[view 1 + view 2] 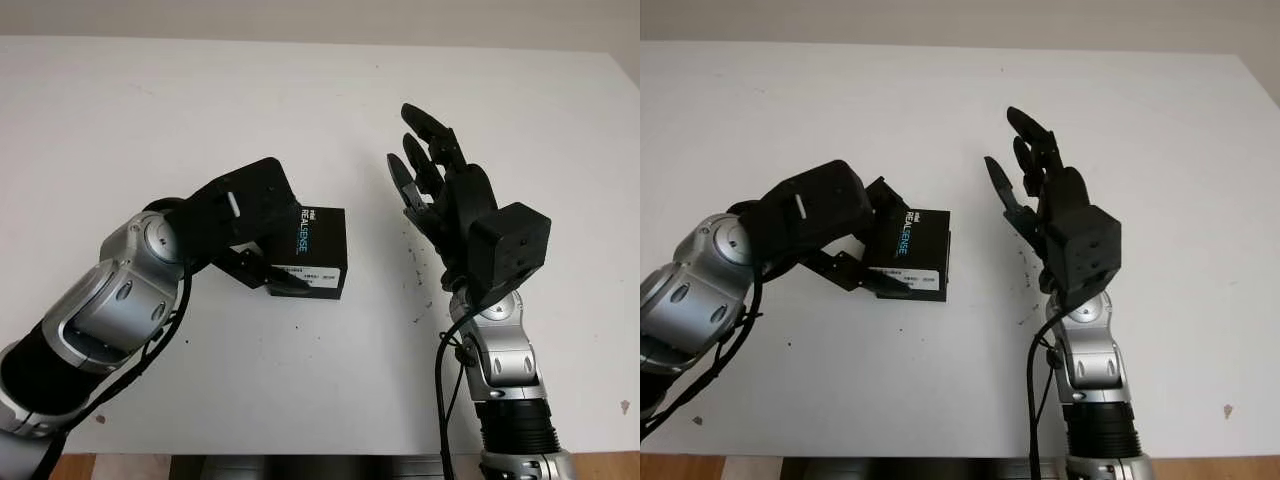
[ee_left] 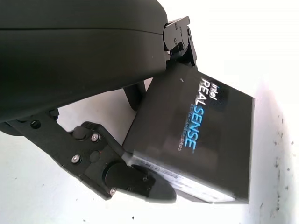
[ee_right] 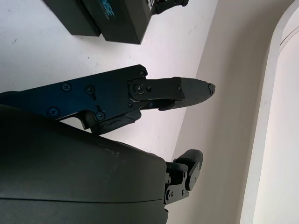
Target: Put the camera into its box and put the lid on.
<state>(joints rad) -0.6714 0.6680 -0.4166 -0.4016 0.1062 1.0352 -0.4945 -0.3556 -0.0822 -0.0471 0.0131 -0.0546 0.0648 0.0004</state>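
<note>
Standing beside the table [image 1: 120, 110], I see the box [image 1: 322, 250], black, lid partly raised, REALSENSE printed on top, sitting flat on the white surface. The left hand [image 1: 262, 232] is on it. One finger [image 2: 140, 179] runs along the box's near side wall, another [image 2: 180, 39] sits at the far edge, so the box lies between them, shell of the hand over its left end. Fingers are curled to the box; contact looks firm in the left wrist view, though I cannot tell whether the base is lifted at all.

The right hand [image 1: 440, 195] is held up off the table, open, holding nothing, well apart from the box on its right side. Box lies leftward from those fingertips.

Box long axis: roughly across, pointing from left hand toward right hand, slightly skewed.

Judgement: left hand is plainly nearer and already has the box; any lid or steadying move by the right would need a reach leftward. No camera seen outside the box.
</note>
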